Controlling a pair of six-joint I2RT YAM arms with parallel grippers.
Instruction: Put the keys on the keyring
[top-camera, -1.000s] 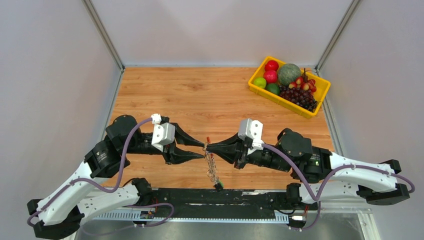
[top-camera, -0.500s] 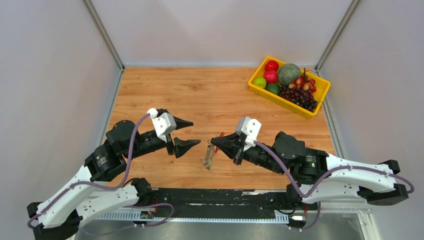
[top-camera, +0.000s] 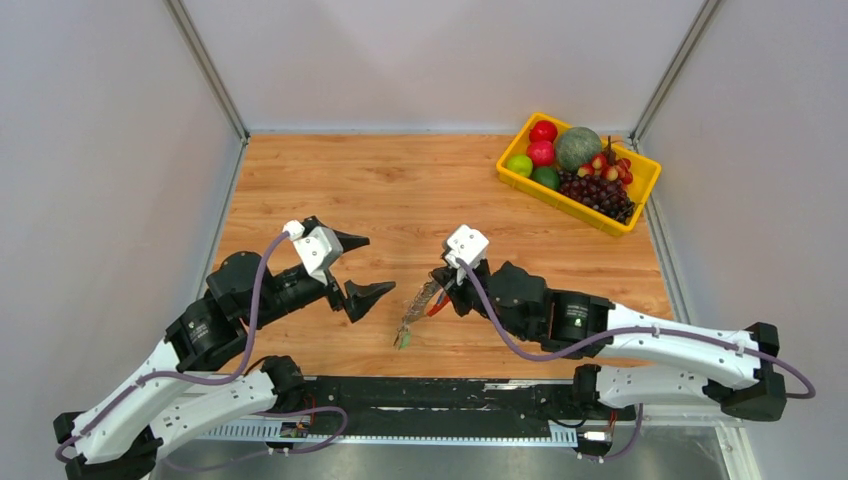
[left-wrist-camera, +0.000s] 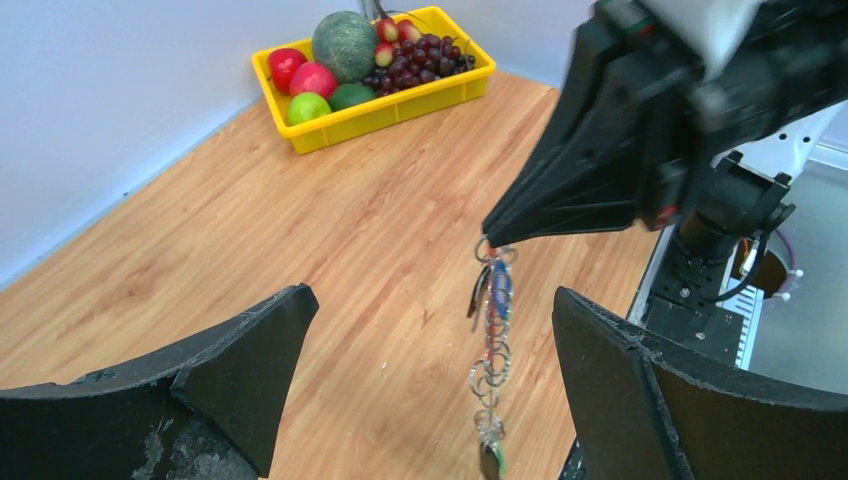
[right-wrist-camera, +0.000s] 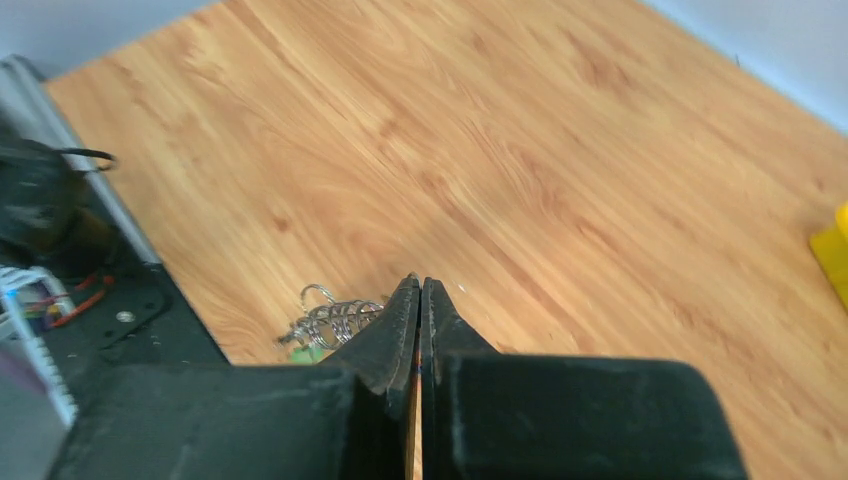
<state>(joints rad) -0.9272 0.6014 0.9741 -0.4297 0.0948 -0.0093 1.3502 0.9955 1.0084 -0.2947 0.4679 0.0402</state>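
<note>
Wooden table (top-camera: 400, 180); yellow fruit tray (top-camera: 563, 201) at far-right corner.

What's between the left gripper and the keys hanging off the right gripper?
Nothing, just bare wood table between the open left gripper and the keys under the right gripper. The top view shows the gap; the left wrist view agrees.

Table (top-camera: 420, 180): pale wood-grain board, smooth, satin sheen.
Tray (left-wrist-camera: 400, 108), upper centre of the left wrist view: yellow plastic, glossy.
Fruit (left-wrist-camera: 345, 45): smooth skins, a light shine being shown on the red and green pieces.
Keys (left-wrist-camera: 497, 290): bright metal blades; one blue plastic head.
Rings (left-wrist-camera: 490, 372): polished metal wire, glinting.
Keyring (top-camera: 437, 306): red part, finish not made out.
Left fingers (left-wrist-camera: 640, 390): matt black plastic, scuffed grey low on the left one.
Right fingers (right-wrist-camera: 385, 340): matt black, finely grained.
Arm shells (top-camera: 690, 345): white plastic, smooth.
Walls (top-camera: 450, 60): pale grey, matt.
</note>
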